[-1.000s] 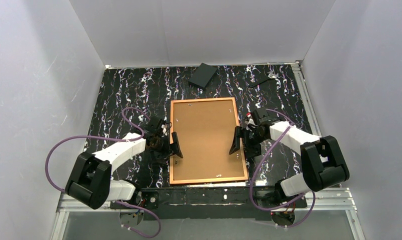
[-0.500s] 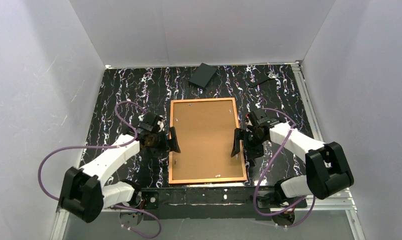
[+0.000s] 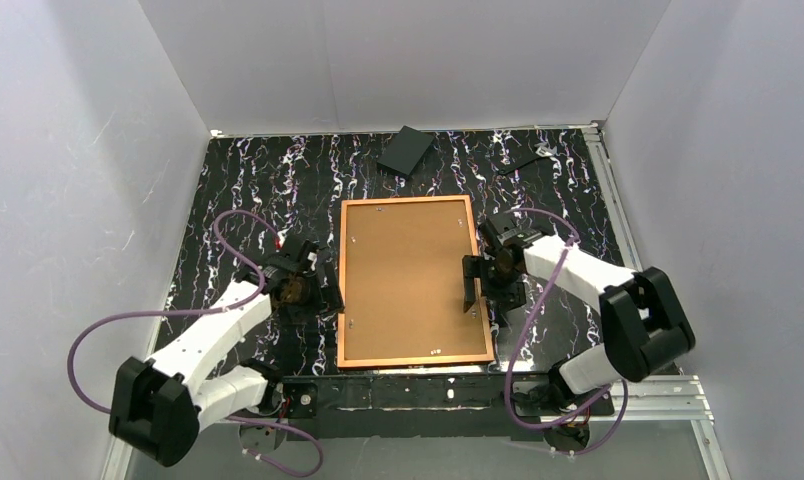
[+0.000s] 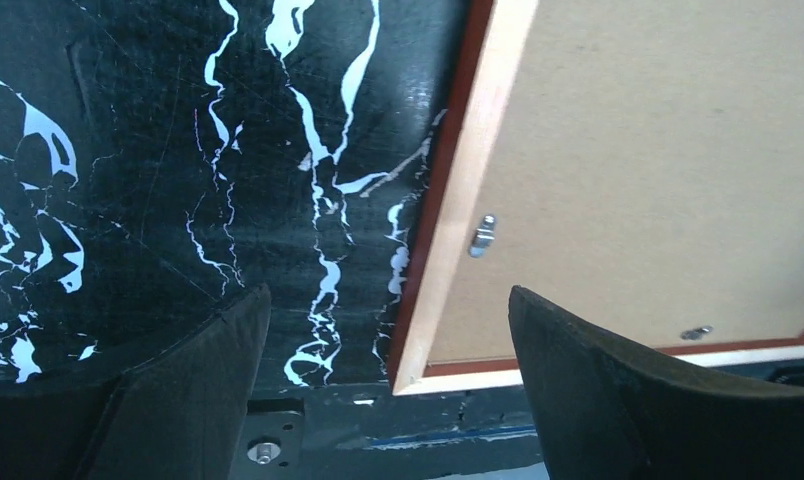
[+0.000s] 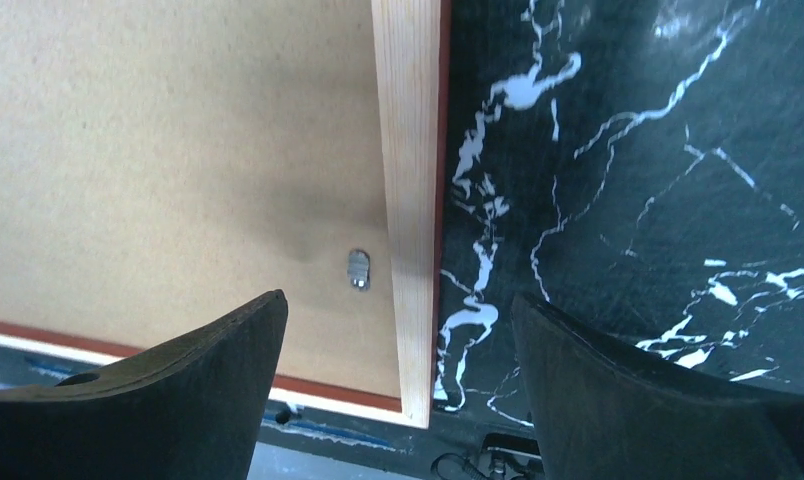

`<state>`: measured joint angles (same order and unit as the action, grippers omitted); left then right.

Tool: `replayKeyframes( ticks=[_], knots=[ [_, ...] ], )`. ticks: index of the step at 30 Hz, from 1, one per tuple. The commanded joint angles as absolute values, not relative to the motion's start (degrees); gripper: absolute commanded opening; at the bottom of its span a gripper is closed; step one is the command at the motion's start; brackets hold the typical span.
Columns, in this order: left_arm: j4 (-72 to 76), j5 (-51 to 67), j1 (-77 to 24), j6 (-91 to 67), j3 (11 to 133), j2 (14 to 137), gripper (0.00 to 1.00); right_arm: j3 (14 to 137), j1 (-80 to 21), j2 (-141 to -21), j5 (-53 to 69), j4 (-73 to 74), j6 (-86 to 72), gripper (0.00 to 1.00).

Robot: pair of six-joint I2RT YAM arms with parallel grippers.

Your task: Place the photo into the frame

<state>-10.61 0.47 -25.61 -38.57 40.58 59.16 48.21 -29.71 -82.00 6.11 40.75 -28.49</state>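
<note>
Frame (image 3: pixel 416 280) lies back-up on the marbled tabletop (image 3: pixel 268 180), the left pincer (image 3: pixel 326 290) spread wide at its left edge, the right pincer (image 3: pixel 470 285) likewise spread at its right edge.

text: none legible | labels: none | numbers: none

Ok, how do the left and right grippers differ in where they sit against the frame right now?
From above, the left gripper sits just off the left edge of the frame, over the table; the right gripper overlaps the frame's right edge. The left gripper faces right, the right gripper faces left. Both are open and hold nothing.
</note>
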Motion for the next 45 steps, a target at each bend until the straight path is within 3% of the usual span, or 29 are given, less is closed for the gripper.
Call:
replayKeyframes(
  ticks=[1, 22, 26, 34, 36, 42, 45],
  knots=[
    [-11.14, -0.05, -25.60, -38.42, 38.65, 63.87, 0.87, 52.37, -31.34, -85.53, -0.98, 42.20, -29.34, 0.90],
    [-4.10, 3.74, -27.28, -40.27, 35.60, 72.04, 0.69, 49.84, -33.88, -88.68, 1.23, 38.47, -30.57, 0.74],
    [-4.12, 3.69, -27.66, -40.42, 35.48, 72.50, 0.67, 49.51, -33.91, -88.76, 0.90, 38.50, -30.52, 0.58],
    [-4.21, 3.56, -27.95, -40.57, 35.37, 72.52, 0.67, 49.14, -33.93, -88.71, 0.76, 38.83, -30.62, 0.39],
    [-4.22, 3.55, -28.01, -40.52, 35.34, 72.49, 0.67, 49.04, -33.91, -88.45, 0.77, 38.85, -30.61, 0.28],
    [-4.34, 3.49, -28.12, -40.54, 35.39, 72.25, 0.67, 48.86, -33.86, -88.63, 0.76, 38.98, -30.64, 0.11],
    [-4.39, 3.51, -28.21, -40.28, 35.50, 72.16, 0.68, 48.91, -33.91, -88.90, 0.78, 38.93, -30.53, 0.09]
  ],
)
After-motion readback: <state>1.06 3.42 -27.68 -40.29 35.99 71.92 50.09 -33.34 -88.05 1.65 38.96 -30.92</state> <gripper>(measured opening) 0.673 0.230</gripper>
